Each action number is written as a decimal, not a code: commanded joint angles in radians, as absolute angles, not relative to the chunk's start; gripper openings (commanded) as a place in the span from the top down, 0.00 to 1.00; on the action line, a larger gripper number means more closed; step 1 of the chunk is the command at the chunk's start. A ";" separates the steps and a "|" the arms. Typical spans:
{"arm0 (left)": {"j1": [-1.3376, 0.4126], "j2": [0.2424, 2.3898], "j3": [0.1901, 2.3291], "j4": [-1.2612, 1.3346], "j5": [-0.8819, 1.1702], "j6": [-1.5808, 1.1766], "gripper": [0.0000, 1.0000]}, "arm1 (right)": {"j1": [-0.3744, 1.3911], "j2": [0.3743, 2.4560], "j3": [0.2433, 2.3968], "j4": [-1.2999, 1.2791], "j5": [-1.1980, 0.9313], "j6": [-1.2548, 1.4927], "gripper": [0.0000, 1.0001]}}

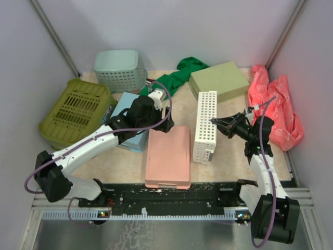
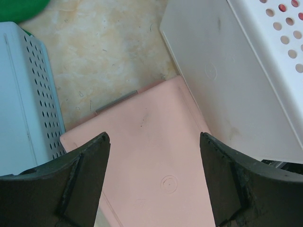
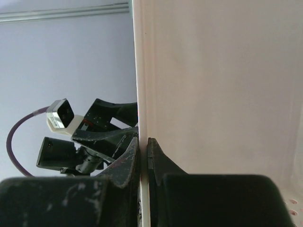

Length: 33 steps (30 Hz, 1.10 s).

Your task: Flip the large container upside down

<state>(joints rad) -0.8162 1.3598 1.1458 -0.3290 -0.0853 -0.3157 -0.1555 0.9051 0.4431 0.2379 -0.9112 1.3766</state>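
The big basket (image 1: pixel 77 112) is olive green with rows of slots. The smaller basket (image 1: pixel 120 69) is teal with a grid of holes. The tray (image 1: pixel 168 156) is plain pink, the crate (image 1: pixel 205 126) white with round holes, the cloth (image 1: pixel 179 75) bright green, the desk (image 1: pixel 182 112) mottled beige.

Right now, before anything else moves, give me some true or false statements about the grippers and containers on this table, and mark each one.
1. The right gripper pinches a wall of the white perforated container. True.
2. The left gripper is clamped on the pink tray. False: it is open above the tray and holds nothing.
3. Neither gripper touches the olive-green basket at the table's left side. True.
4. The white perforated container lies flat, opening up. False: it stands tipped on its side.
5. The green cloth is inside the teal basket. False: it lies on the table beside that basket.
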 commanded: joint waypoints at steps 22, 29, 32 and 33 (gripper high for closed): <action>-0.813 1.380 1.182 -0.309 -0.059 -0.300 0.18 | -0.420 0.873 0.668 -0.658 -0.581 0.622 0.66; -0.812 1.397 1.188 -0.296 -0.046 -0.298 0.18 | -0.420 0.845 0.759 -0.793 -0.281 0.551 0.51; -0.813 1.402 1.192 -0.296 -0.042 -0.294 0.18 | -0.420 0.844 0.785 -0.822 -0.193 0.540 0.51; -0.813 1.401 1.191 -0.296 -0.043 -0.293 0.18 | -0.419 0.846 0.795 -0.833 -0.163 0.537 0.51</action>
